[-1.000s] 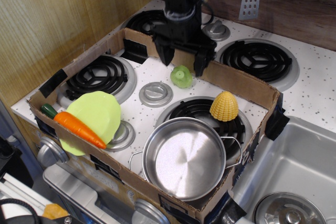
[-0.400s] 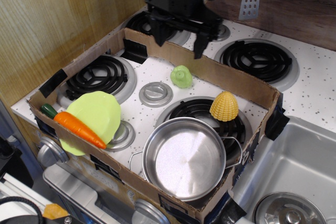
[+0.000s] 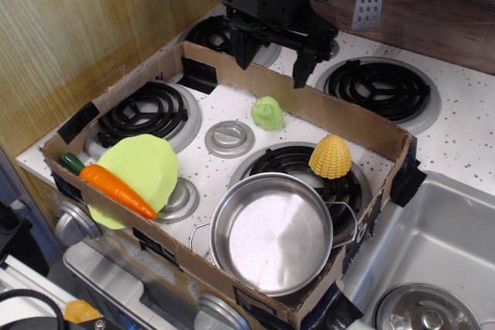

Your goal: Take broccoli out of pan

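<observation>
Green broccoli [image 3: 267, 112] sits on the speckled table between the burners, well apart from the steel pan [image 3: 277, 231], which holds nothing, so the task looks done. Claw [image 3: 272, 58] hangs just behind the cardboard wall [image 3: 332, 113], its 2 fingers spread wide and holding nothing; the broccoli lies below and in front of it.

1. My view is unevenly lit and sharp, with light from overhead.
2. Soft glare whitens the pan [image 3: 282, 236] floor at 6 o'clock.
3. The 8 o'clock corner falls dim and shadowed.
</observation>
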Tool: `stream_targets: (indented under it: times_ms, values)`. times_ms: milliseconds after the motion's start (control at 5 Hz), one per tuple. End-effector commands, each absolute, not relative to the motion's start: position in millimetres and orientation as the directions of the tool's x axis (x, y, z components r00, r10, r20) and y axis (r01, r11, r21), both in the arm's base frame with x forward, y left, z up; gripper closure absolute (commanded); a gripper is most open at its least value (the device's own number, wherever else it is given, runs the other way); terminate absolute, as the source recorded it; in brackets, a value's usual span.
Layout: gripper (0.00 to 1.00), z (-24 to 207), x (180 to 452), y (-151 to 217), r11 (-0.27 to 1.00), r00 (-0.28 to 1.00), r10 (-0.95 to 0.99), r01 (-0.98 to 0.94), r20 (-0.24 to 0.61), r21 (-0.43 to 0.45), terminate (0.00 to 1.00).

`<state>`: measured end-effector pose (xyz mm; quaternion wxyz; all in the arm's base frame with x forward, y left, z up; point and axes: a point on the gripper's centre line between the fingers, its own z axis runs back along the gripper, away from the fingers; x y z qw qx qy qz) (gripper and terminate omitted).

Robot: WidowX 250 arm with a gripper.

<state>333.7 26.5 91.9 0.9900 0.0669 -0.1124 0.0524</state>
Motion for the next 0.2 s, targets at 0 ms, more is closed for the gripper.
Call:
stream_targets:
  times_ms: [0]
  values:
    - [0.0,120.5,347.5,16.2,0.985,0.949,0.089,-0.129,0.304,0.114,1.0]
